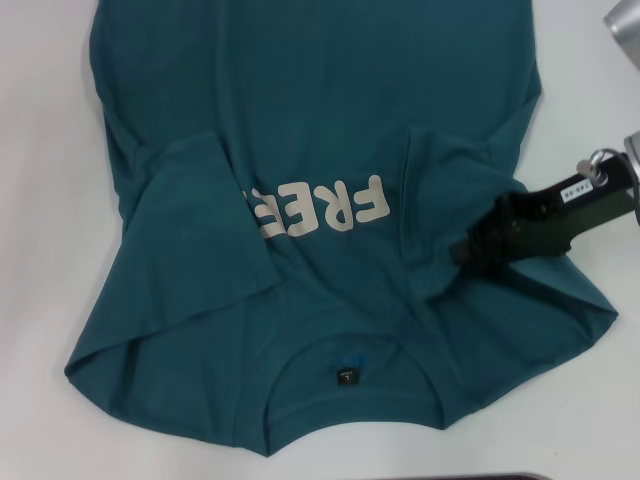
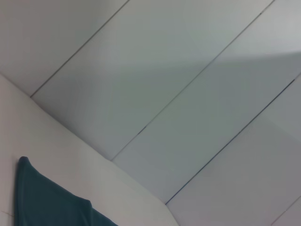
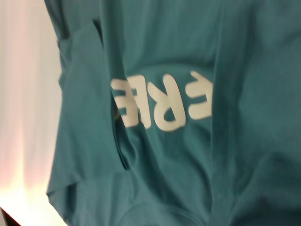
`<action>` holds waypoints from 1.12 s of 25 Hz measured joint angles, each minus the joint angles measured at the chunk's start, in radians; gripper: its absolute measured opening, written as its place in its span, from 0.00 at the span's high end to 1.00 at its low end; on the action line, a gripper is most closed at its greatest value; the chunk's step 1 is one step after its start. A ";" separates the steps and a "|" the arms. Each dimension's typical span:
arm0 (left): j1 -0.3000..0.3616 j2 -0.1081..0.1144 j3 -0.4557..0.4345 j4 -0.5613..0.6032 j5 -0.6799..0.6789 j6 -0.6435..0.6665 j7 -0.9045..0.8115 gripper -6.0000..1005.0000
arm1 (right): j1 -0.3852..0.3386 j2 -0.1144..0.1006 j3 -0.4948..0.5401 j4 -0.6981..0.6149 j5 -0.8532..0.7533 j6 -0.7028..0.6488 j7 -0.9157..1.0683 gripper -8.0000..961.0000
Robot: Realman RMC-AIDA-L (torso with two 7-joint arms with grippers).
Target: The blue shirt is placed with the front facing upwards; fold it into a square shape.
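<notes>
Blue shirt (image 1: 330, 130) lies front-up on the white table (image 1: 40, 200), collar (image 1: 350, 385) nearest the robot; soft matte teal knit. Both sleeves are folded inward: the left flap (image 1: 195, 230) covers part of the pale block lettering (image 1: 320, 208), and the right flap (image 1: 450, 180) has a crisp straight edge. Small dark label (image 1: 346, 377) inside the round collar. Right gripper (image 1: 470, 250), black, sits low over the right sleeve fold; jaws almost shut, starting to open; any grip: can't tell. Left gripper not visible.
</notes>
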 joint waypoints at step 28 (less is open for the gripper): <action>0.017 0.030 0.000 0.012 -0.023 -0.020 -0.048 0.25 | -0.084 -0.151 0.330 0.115 0.252 0.071 -0.639 0.42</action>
